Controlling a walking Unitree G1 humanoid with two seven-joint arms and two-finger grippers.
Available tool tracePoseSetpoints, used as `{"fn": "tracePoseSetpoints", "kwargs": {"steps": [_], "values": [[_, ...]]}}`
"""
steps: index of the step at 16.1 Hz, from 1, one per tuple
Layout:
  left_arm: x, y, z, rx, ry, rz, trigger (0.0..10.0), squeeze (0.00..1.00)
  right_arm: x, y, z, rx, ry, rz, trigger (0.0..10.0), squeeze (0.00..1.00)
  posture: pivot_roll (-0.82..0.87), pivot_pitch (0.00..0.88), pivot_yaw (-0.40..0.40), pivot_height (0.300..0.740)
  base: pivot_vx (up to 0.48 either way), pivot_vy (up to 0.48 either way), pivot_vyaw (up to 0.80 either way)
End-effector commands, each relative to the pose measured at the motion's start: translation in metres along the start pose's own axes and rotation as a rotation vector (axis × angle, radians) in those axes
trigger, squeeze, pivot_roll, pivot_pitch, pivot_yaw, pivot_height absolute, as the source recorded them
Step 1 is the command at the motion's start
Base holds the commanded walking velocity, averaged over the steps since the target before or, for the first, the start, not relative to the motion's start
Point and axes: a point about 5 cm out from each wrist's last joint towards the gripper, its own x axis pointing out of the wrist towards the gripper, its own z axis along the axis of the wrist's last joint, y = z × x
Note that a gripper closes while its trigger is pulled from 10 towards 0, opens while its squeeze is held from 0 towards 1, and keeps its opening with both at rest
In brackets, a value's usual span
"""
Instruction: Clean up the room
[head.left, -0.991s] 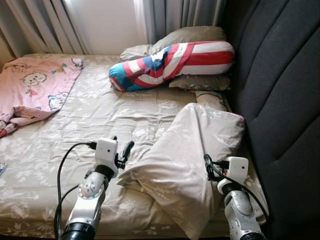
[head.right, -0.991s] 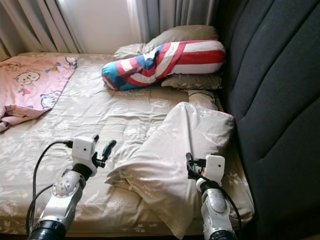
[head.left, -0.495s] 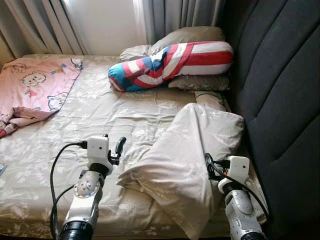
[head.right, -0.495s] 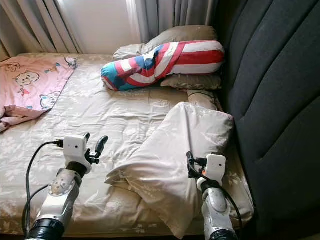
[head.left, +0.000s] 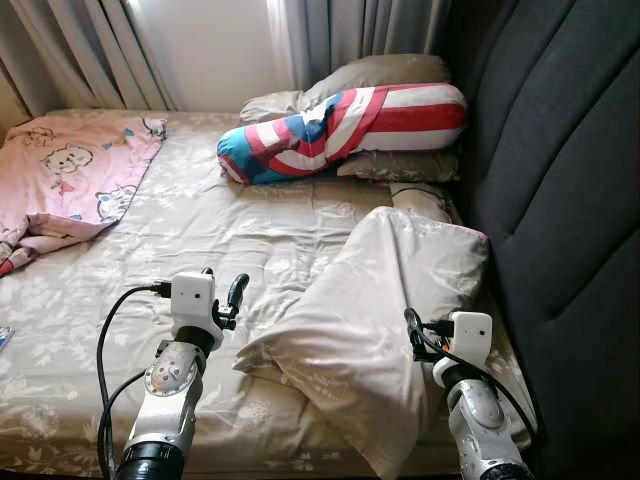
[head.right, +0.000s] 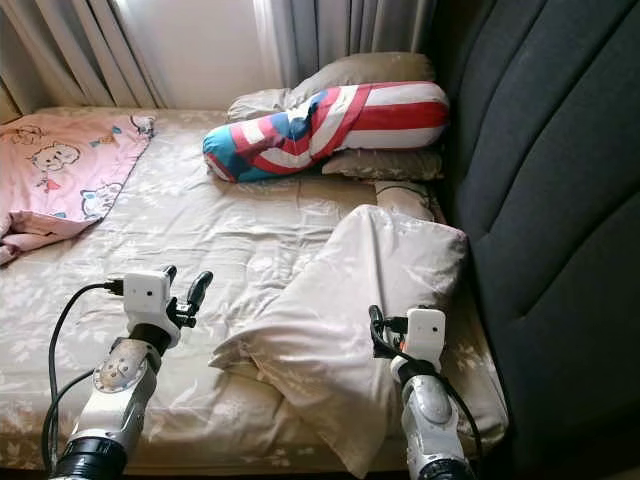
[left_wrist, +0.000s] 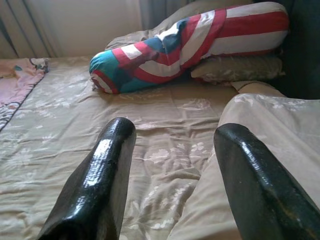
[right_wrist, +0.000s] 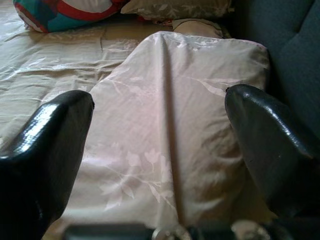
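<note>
Beige pillow (head.left: 375, 310) slumped on the bed (head.left: 150, 240) beside the dark headboard (head.left: 560, 180), left gripper (head.left: 222, 297) spread wide just left of the pillow, right gripper (head.left: 412, 335) spread wide against the pillow's near right edge

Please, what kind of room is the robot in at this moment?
Most likely a bedroom: a bed with a beige floral sheet, a dark padded headboard, pillows such as the striped bolster, and curtains at the window.
</note>
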Motion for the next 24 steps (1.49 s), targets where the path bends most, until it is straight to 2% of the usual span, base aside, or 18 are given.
{"fn": "tracePoseSetpoints", "kwargs": {"steps": [1,9,11,13,24], "values": [[0.0007,-0.0011,-0.0025,0.001,0.019,-0.011,10.0,0.00,0.0006,-0.0008,0.0031,-0.006,-0.017,-0.004,10.0,0.00,-0.03,0.000,-0.027,0.689,0.000,0.000,0.00],[0.0019,-0.0061,-0.0043,-0.007,0.030,-0.023,10.0,0.00,0.0000,-0.0001,0.0031,-0.004,-0.022,0.001,10.0,0.00,-0.03,0.000,-0.033,0.689,0.000,0.000,0.00],[0.0020,-0.0064,-0.0046,-0.006,0.031,-0.025,10.0,0.00,0.0010,0.0002,0.0001,-0.014,0.016,-0.001,10.0,0.00,-0.02,0.000,-0.034,0.689,0.000,0.000,0.00],[0.0018,-0.0063,-0.0046,-0.002,0.031,-0.025,10.0,0.00,0.0006,0.0025,0.0010,0.001,-0.004,0.006,10.0,0.00,-0.02,0.000,-0.034,0.669,0.000,0.000,0.00],[0.0036,-0.0056,-0.0042,0.023,0.040,-0.029,10.0,0.00,0.0010,0.0067,0.0012,0.006,-0.010,0.015,10.0,0.00,-0.02,0.002,-0.027,0.669,0.000,0.000,0.00]]}}
